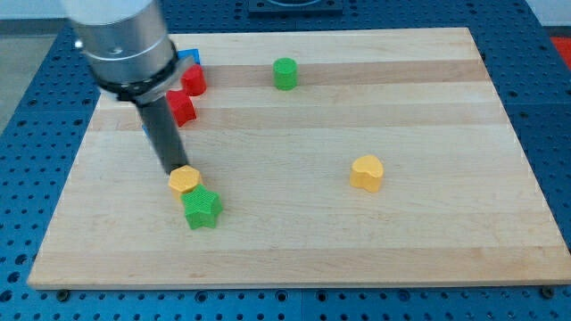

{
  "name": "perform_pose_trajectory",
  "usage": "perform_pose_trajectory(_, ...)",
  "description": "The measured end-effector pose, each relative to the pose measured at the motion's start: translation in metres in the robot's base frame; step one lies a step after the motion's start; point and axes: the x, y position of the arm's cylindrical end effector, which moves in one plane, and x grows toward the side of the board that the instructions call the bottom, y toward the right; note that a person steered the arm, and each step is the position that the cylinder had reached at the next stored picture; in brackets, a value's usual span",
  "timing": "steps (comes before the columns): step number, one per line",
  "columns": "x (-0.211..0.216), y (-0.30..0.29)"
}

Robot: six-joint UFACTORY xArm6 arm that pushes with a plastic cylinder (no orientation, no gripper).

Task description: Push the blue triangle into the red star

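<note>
While my tip (176, 170) touches the yellow hexagon (185, 180), the blue triangle (189, 59) (half hidden) sits apart.

A pale, rectangular wooden table (428, 116) with lengthwise grain fills most of the view. Around it lies a blue perforated metal base (553, 134), dotted with regular holes. Light is even.

Frame's left is crowded — red blocks (183, 107), yellow hexagon (185, 179) and green star (202, 208) stand close; desk (446, 241) lies open between green cylinder (285, 73) and yellow heart (367, 172).
</note>
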Motion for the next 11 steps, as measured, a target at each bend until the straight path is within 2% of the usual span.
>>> perform_pose_trajectory(1, -0.002, -0.069)
perform_pose_trajectory(2, -0.005, -0.074)
perform_pose_trajectory(3, -0.020, -0.010)
perform_pose_trajectory(4, -0.038, -0.003)
perform_pose_trajectory(5, -0.044, -0.038)
perform_pose_trajectory(6, -0.044, -0.044)
perform_pose_trajectory(7, -0.046, -0.033)
perform_pose_trajectory(8, -0.050, 0.005)
perform_pose_trajectory(10, -0.095, -0.012)
perform_pose_trajectory(11, -0.077, -0.022)
